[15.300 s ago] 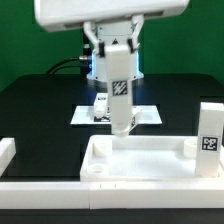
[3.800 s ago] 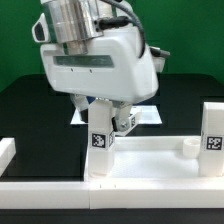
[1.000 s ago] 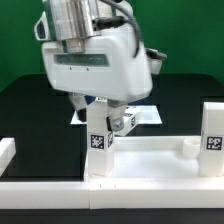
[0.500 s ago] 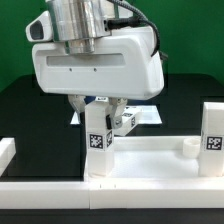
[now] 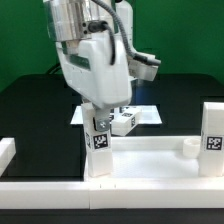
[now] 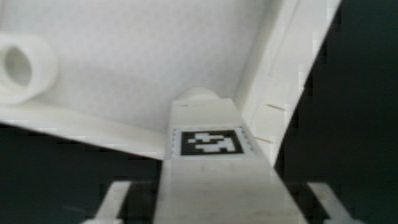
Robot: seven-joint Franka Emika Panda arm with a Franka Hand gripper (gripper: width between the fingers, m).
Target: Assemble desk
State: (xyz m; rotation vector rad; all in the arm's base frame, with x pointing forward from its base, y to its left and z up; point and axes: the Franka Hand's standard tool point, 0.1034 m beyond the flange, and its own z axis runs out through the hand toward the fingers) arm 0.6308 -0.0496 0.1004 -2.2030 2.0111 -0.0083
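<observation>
Exterior view: the tabletop (image 5: pixel 150 160) lies rim up, and one leg (image 5: pixel 99 140) stands upright in its corner on the exterior view's left. The gripper (image 5: pixel 102 118) hangs straight over that leg, reaching down around its top. A second leg (image 5: pixel 210 130) stands upright in the tabletop's near corner on the exterior view's right. A third leg (image 5: pixel 127 122) lies behind the tabletop, by the marker board (image 5: pixel 150 113). An empty socket (image 5: pixel 188 147) shows at the tabletop's far corner on that right side.

Wrist view: the fingers (image 6: pixel 121 200) flank the standing leg, with a thin dark strip on each side — whether they pinch it I cannot tell.

I judge two legs placed, the left one's seating unclear, and two to go — the fourth is out of sight.
</observation>
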